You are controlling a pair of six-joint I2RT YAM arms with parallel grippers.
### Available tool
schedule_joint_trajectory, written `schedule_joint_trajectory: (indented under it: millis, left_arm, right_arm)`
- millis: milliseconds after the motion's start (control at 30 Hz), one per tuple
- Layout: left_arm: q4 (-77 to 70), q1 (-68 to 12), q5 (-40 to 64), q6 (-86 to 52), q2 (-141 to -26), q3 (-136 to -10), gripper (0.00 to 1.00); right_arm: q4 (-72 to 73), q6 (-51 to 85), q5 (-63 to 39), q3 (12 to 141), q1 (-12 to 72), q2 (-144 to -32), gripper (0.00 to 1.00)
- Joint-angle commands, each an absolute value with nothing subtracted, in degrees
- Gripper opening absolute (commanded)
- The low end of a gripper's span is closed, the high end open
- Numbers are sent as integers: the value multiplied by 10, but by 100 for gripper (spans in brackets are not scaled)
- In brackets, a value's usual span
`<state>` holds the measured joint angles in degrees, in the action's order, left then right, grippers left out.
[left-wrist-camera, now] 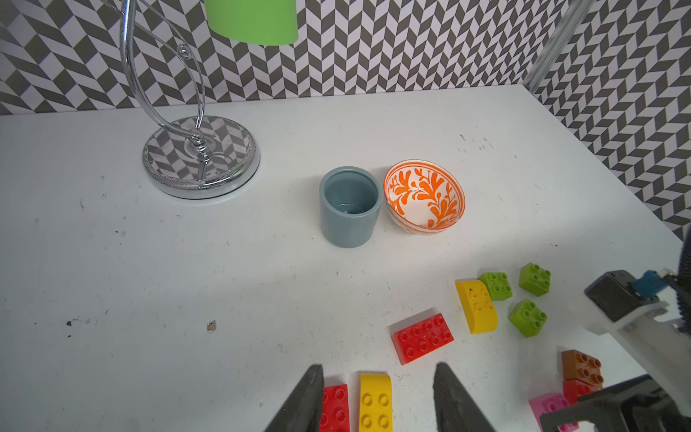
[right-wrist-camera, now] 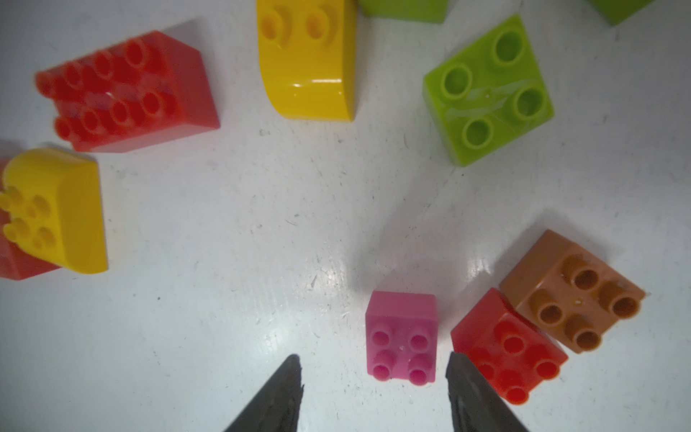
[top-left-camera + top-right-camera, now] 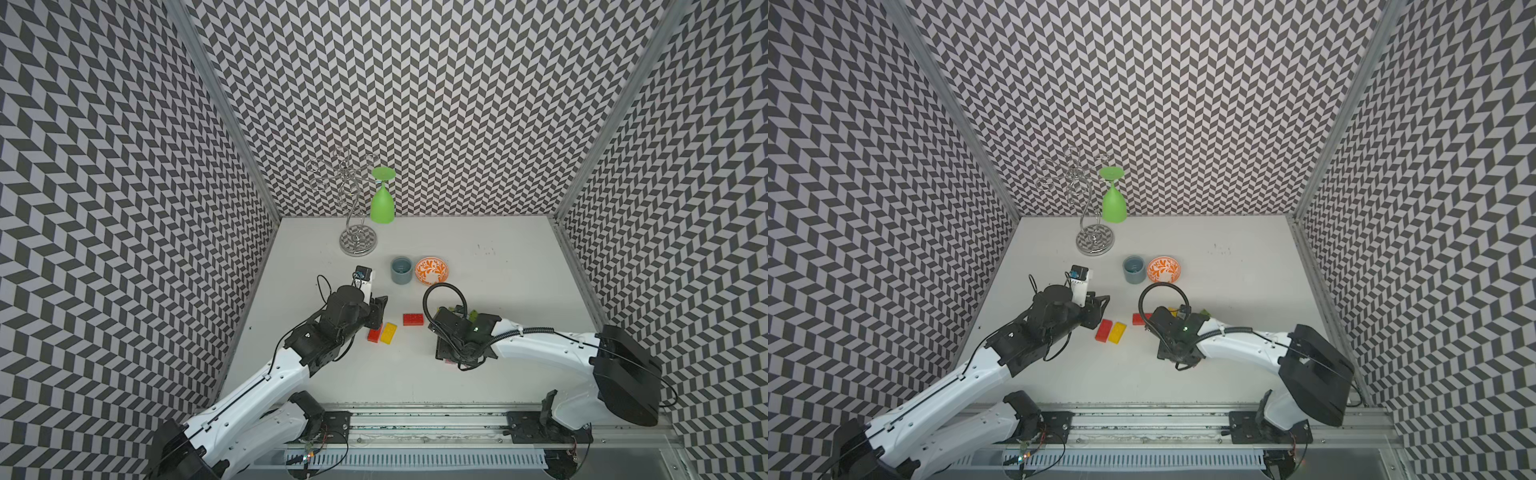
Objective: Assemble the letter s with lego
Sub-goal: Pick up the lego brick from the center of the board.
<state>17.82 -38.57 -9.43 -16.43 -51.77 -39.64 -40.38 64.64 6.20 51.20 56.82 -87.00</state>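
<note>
My left gripper [image 1: 378, 366] is open low over the table, its fingers straddling a red brick [image 1: 334, 407] and a yellow curved-end brick [image 1: 375, 404] that lie side by side; the left finger overlaps the red one. The pair also shows in both top views [image 3: 388, 333] [image 3: 1117, 332]. A loose red two-by-four brick [image 3: 413, 319] lies just beyond. My right gripper [image 2: 374, 355] is open, with a pink square brick [image 2: 402, 336] between its tips, close to one finger. A red square brick [image 2: 508, 359] and a brown one [image 2: 572, 291] sit beside it. Lime green bricks [image 1: 527, 318] and another yellow brick [image 1: 476, 306] lie farther back.
A grey-blue cup [image 3: 401, 270] and an orange-patterned bowl [image 3: 432, 271] stand behind the bricks. A chrome stand [image 3: 358, 241] with a green goblet [image 3: 382, 203] hanging upside down is at the back left. Patterned walls enclose the white table [image 3: 498, 374].
</note>
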Motion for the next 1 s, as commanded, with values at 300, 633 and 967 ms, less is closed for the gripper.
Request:
schedule_joint_trajectory:
  millis: [300,633,967]
  left_arm:
    - [180,-381,-104,-171,-521,-400,49]
    - [185,-381,-107,-173,-519,-400,49]
    - [186,-381,-109,-174,-519,-401,49]
  right_arm:
    - [-397,651,61,509,564,-900,49]
    - [-401,651,65,506,564,-907,43]
    - [-417,644,77,516,564,-922,36]
